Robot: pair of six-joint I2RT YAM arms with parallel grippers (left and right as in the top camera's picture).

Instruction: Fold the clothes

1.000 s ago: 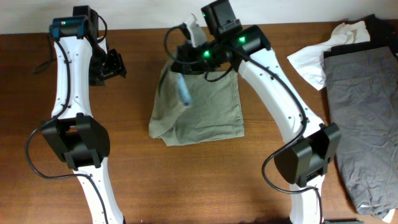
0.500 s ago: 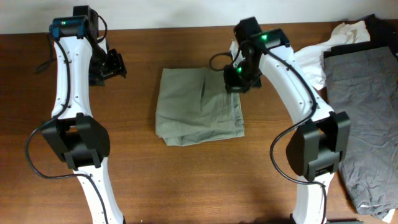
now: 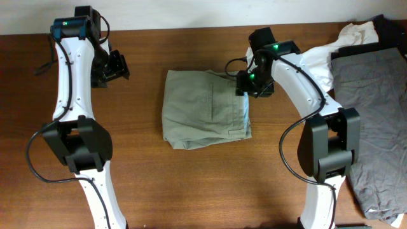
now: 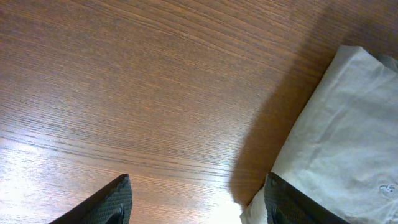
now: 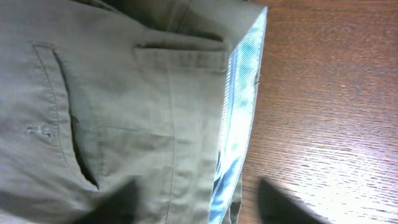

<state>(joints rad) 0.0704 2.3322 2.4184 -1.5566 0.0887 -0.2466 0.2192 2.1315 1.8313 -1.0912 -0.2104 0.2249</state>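
One pair of folded khaki shorts (image 3: 203, 108) lies mid-frame on the surface (image 3: 210, 184). The right pincer (image 5: 199, 200), spread and empty, hangs at their waistband (image 5: 196, 112). If it moves low, it may catch this edge and open the fold. The left pincer (image 4: 198, 190) is spread too. At right: one grey trousers (image 3: 369, 114), one white garment (image 3: 318, 60), one black garment (image 3: 389, 25).

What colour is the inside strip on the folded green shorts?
The strip has pale blue and white stripes, best seen from the right wrist.

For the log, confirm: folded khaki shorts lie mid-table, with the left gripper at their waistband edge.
Wrong arm. The overhead view shows the right gripper at the waistband edge of the folded khaki shorts; the left gripper is apart from them.
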